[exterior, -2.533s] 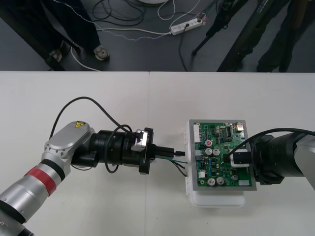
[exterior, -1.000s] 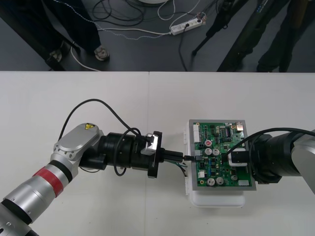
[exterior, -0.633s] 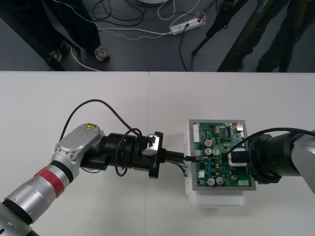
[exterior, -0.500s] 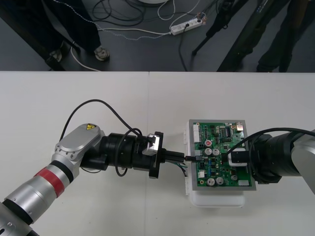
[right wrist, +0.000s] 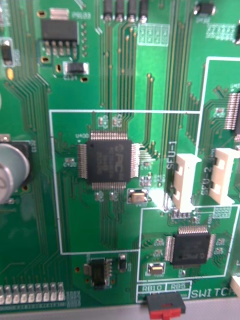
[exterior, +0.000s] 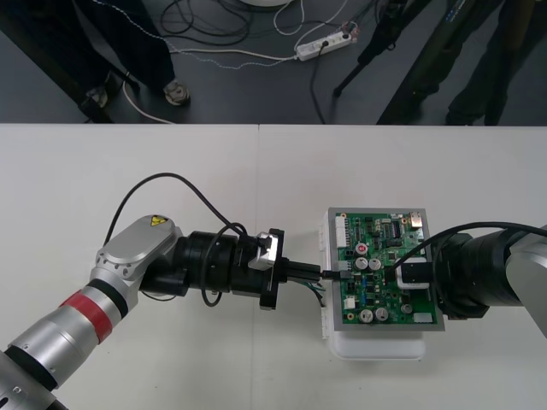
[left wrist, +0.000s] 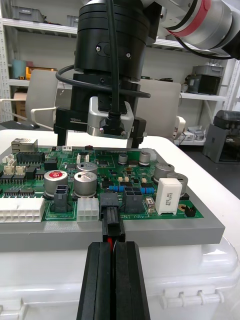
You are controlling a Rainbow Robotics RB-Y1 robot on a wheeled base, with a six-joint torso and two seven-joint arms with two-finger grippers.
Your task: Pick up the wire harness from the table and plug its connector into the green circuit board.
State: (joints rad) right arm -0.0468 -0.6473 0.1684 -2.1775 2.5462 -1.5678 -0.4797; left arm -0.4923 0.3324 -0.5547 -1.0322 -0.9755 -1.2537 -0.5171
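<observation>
The left tool (exterior: 314, 274), clamped tight on the wire harness (exterior: 320, 293), holds its black plug (left wrist: 112, 225) against the green circuit board's (exterior: 385, 256) left edge, while the right tool (exterior: 420, 280), wide open, hangs over the board's right side.

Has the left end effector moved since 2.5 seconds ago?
Yes. The left end effector, shut on the wire harness, has advanced toward the green circuit board, closing the gap to its left edge.
</observation>
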